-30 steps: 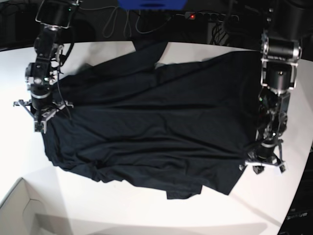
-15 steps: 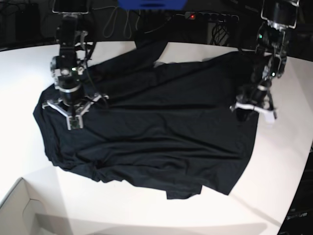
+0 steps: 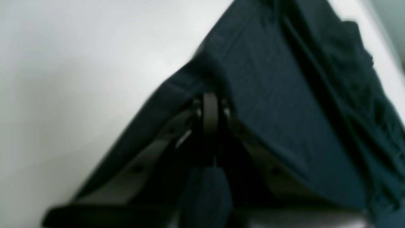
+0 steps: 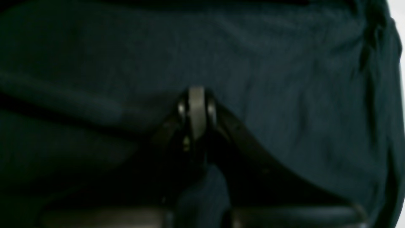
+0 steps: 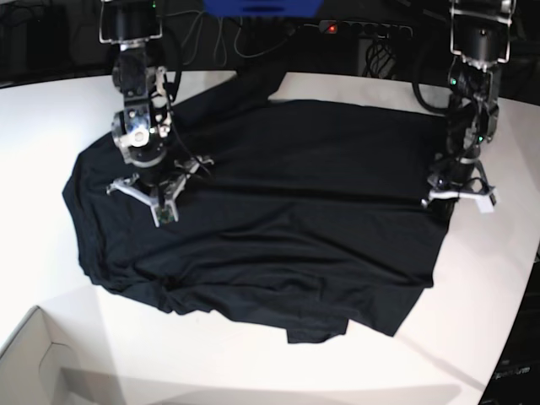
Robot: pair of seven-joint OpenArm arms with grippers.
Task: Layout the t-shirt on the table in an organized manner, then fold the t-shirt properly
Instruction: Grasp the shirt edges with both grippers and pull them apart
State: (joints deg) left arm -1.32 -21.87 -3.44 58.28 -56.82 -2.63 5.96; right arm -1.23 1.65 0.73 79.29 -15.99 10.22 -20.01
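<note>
One black t-shirt [image 5: 270,219] lay spread and wrinkled across the single white bench [image 5: 51,152]. Two tools were down on it: the left tool [image 5: 456,201] pinched closed on its edge, the right tool [image 5: 159,207] clamped on fabric inside the spread.

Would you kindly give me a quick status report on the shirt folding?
Left gripper and right gripper both shut on the t-shirt. Shirt spread on the table, wrinkled, unfolded. Nothing in the way.
</note>
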